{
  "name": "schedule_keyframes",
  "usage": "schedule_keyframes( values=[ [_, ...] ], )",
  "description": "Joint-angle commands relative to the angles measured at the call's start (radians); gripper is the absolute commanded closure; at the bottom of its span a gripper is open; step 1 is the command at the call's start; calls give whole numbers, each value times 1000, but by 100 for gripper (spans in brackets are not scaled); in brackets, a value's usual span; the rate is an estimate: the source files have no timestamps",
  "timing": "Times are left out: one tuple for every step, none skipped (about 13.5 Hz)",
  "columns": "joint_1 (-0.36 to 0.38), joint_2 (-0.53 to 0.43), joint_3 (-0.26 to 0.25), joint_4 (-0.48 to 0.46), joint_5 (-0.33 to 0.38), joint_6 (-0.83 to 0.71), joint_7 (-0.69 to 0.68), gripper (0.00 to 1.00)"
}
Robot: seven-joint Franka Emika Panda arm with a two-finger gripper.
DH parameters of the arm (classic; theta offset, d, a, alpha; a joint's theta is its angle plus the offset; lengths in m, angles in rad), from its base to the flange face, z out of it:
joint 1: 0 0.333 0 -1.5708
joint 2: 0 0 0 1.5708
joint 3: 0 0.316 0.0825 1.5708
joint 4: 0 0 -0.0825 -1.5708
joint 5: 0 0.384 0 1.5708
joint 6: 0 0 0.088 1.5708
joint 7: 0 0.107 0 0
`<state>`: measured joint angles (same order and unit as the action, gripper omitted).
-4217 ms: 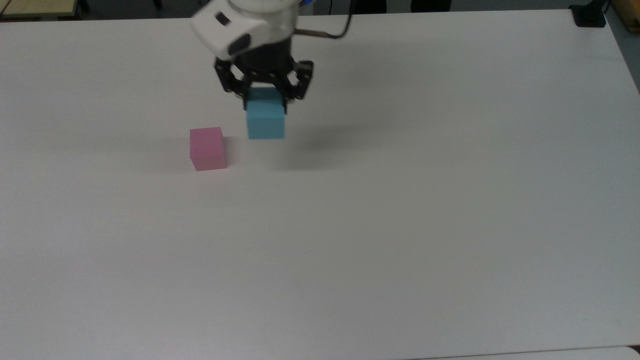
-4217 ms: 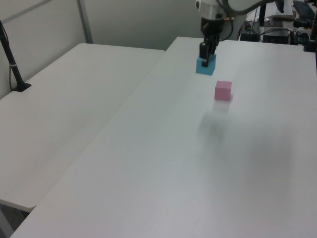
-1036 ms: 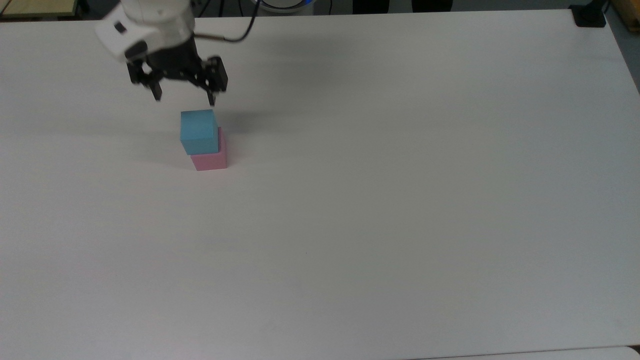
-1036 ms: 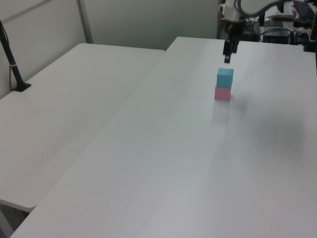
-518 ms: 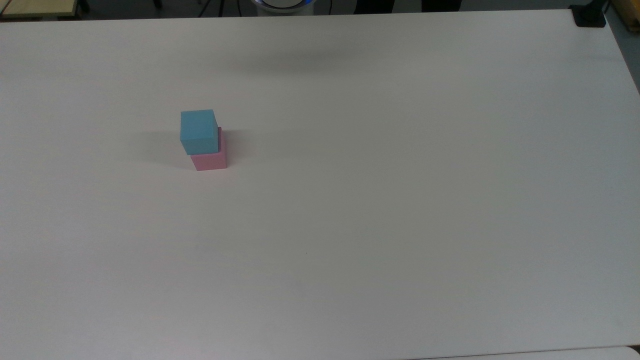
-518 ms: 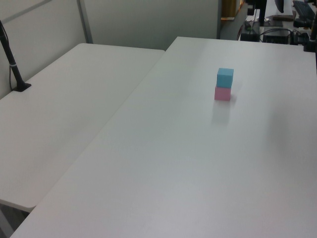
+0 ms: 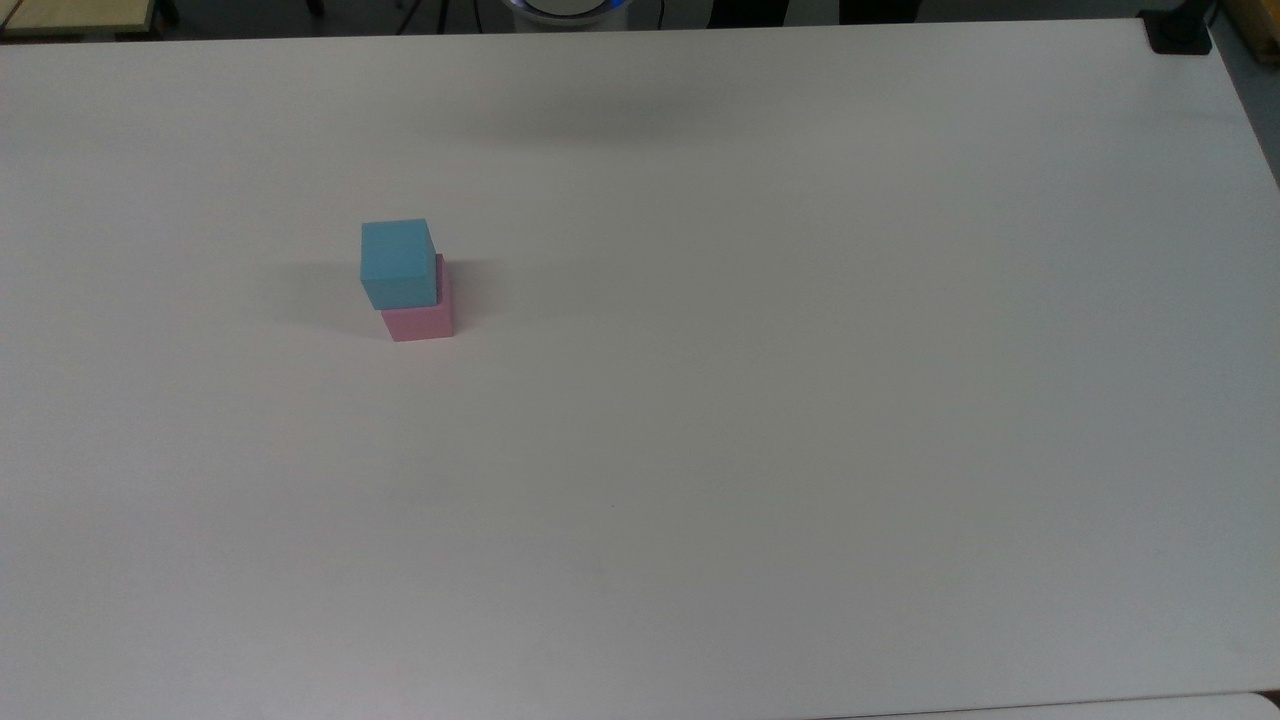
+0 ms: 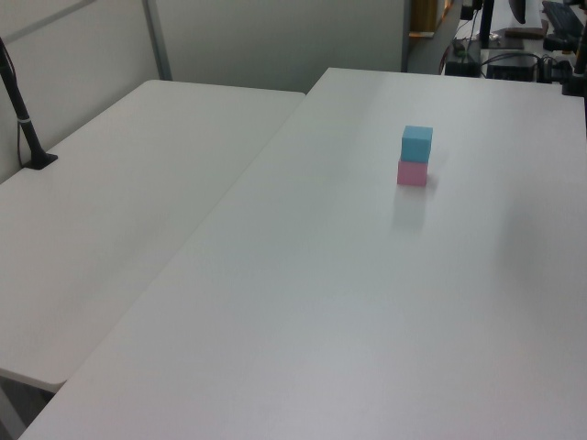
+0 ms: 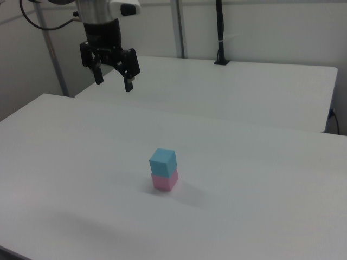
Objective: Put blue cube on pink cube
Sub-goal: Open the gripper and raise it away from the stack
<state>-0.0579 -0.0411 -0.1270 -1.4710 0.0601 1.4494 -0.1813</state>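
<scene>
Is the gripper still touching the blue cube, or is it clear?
Apart. In the right view the gripper hangs open, high above and toward the right view's left of the blue cube, with bare table between them. The blue cube rests on the pink cube.

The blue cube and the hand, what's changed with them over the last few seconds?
The blue cube was held in the air beside the pink cube; it now sits on top of it, released. The hand let go, rose and pulled away, and now hangs open, high above the white table. The pink cube stayed in its place.
</scene>
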Motion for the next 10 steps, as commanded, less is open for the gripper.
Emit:
schedule_keyframes(
  values=[
    [3, -10, -8, -25, 3, 26, -43, 0],
    [3, -10, -8, -25, 3, 26, -29, 0],
    [3, -10, -10, -25, 7, 20, 0, 0],
    [3, -10, -13, -25, 9, 22, 31, 0],
    [4, -10, -13, -26, 12, 25, 42, 0],
    [4, -8, -14, -26, 12, 26, 36, 0],
    [4, -8, -14, -26, 11, 26, 34, 0],
    [3, -10, -14, -26, 7, 26, 34, 0],
    [3, -10, -16, -25, 6, 26, 34, 0],
    [4, -10, -16, -25, 3, 28, 36, 0]
  ],
)
